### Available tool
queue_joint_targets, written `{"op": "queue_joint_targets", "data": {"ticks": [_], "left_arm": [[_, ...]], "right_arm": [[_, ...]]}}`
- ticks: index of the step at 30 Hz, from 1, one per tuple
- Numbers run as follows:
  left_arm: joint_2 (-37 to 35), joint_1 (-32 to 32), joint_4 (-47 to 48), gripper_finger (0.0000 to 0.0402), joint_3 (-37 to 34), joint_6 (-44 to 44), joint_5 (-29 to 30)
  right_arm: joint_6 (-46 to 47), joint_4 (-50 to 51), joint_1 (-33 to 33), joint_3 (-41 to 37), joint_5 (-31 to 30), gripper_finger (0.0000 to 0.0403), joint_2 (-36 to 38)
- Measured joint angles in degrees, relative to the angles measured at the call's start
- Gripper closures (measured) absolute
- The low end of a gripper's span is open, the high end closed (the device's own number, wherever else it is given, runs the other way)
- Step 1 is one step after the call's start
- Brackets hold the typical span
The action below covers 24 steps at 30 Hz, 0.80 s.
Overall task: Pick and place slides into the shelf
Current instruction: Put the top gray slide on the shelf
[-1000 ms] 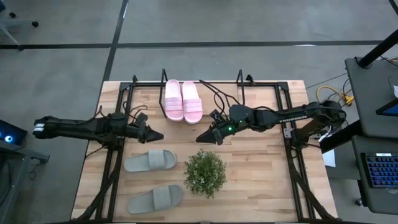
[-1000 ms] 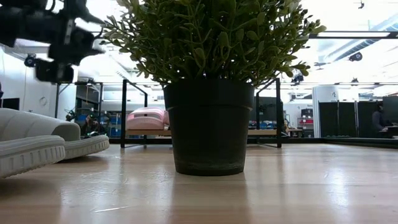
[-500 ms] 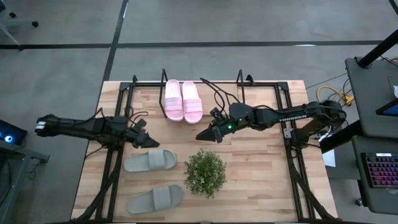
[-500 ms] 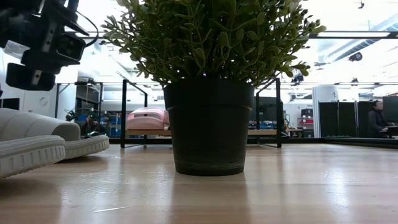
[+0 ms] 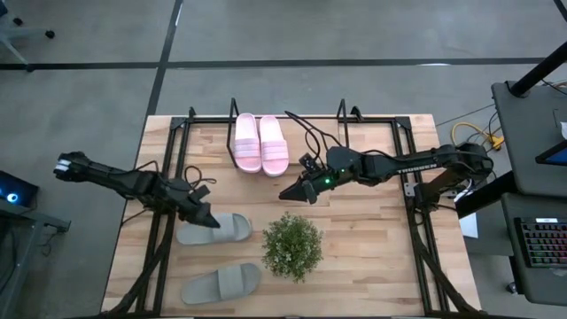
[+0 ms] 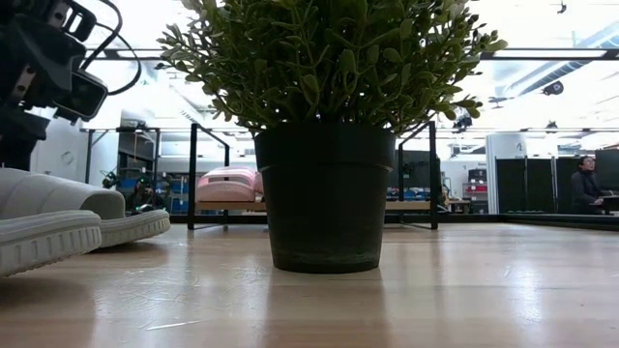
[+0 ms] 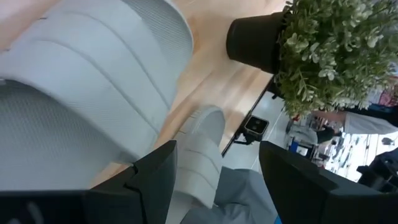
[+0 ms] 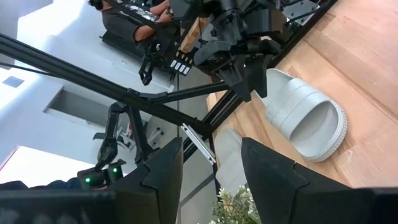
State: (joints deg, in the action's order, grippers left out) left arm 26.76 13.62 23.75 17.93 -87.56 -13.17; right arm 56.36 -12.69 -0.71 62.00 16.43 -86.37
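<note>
Bright backlit glare behind the plant (image 6: 324, 68), sheen on tabletop (image 6: 464, 290).

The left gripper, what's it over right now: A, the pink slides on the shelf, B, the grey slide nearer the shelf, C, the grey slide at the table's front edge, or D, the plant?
B: the left gripper sits open over the upper grey slide.

— Where's the left gripper (image 5: 209, 221)?
— Low, arm stretched in from its side, fingers (image 7: 149, 182) spread apart.
— And the right gripper (image 5: 289, 194)?
— Well apart from it, held higher, fingers (image 8: 163, 163) parted too.
</note>
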Motion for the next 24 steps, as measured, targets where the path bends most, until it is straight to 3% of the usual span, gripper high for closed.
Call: {"op": "queue_joint_targets", "data": {"ticks": [15, 24], "left_arm": [[-0.3, 0.1, 5.5, 0.0189, 0.0, -0.6, -2.9], [1.9, 0.0, 7.4, 0.0189, -0.4, -0.5, -1.1]], "right_arm": [[0.5, 0.0, 0.0, 0.0, 0.0, 0.0248, 0.0], [0.7, 0.1, 0.0, -0.1, 0.0, 0.0248, 0.0]]}}
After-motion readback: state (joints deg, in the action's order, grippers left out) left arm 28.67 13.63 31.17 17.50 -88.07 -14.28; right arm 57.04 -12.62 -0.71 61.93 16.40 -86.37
